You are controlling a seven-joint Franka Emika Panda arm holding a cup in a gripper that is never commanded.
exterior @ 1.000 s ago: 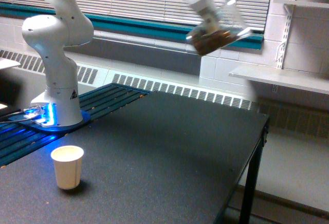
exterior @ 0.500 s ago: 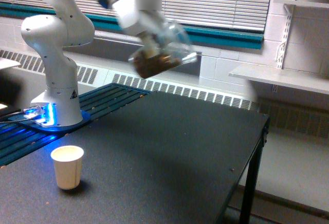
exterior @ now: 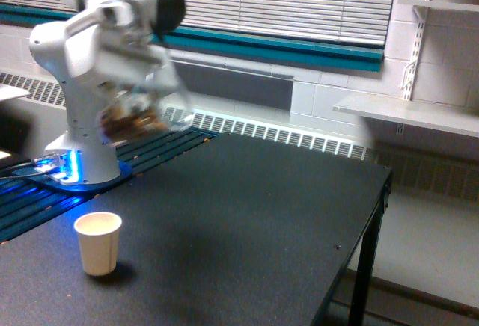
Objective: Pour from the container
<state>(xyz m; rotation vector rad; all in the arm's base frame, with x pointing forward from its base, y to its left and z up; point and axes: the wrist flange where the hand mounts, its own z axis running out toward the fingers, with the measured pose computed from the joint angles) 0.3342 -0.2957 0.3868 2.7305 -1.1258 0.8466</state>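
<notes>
Exterior view: one container [exterior: 141,117], one paper cup [exterior: 98,243], one arm, one counter [exterior: 247,221]. The cup stands near the counter's front corner on the exterior view's left, and most of the dark top to its right lies bare out to the far edge. The container hangs tilted in the air above and behind the cup, blurred, clear with brown pieces inside. The jaws [exterior: 127,87] grip it, though blur hides their exact spread.
</notes>
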